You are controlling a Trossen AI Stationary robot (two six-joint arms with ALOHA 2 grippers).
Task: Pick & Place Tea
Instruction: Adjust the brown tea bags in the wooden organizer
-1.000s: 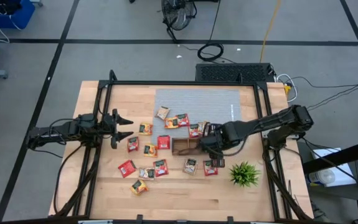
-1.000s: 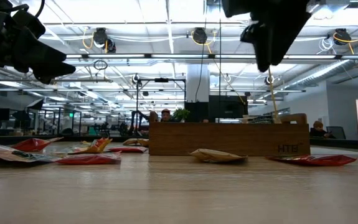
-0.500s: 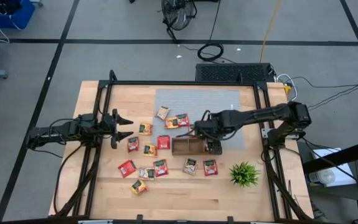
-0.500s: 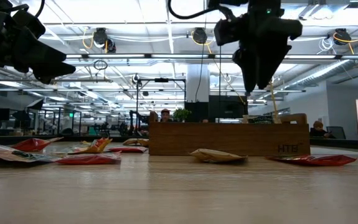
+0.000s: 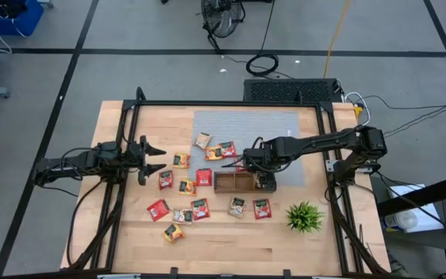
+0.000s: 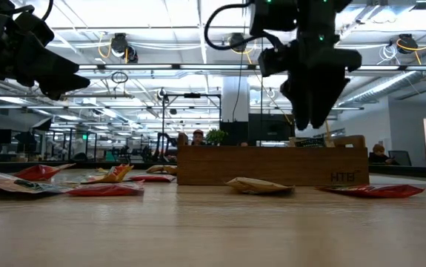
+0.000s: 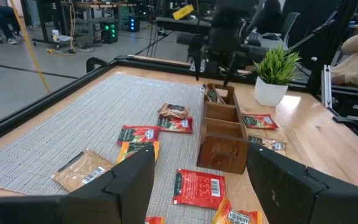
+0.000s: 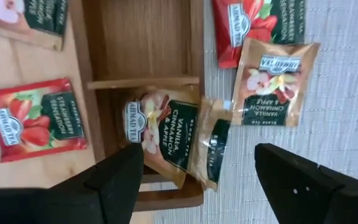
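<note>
Right gripper (image 5: pixel 257 172) poised above the right-hand end compartment of the wooden tray (image 5: pixel 234 182) near the middle of the counter (image 5: pixel 223 240), jaws spread wide and empty, touching nothing. Below them, in the right wrist view, two tea sachets in that end compartment: a vanilla, cinnamon and apple sachet (image 8: pixel 160 134) lying tilted against the divider, and a second sachet (image 8: pixel 215 152) draped over the tray's wall onto the grey mat (image 5: pixel 246 128). Middle compartment bare wood. Just outside the tray, a vanilla cinnamon sachet (image 8: pixel 275 84) and a red one (image 8: pixel 256 28) on the mat, a strawberry sachet (image 8: pixel 32 118) on the bare wood on the other side. More sachets (image 5: pixel 184 186) scattered left of the tray toward the counter's near edge. Left gripper (image 5: pixel 151 159) hanging over the counter's left side, jaws parted, holding nothing. Green potted plant (image 5: pixel 304 217) near the right near corner.
</note>
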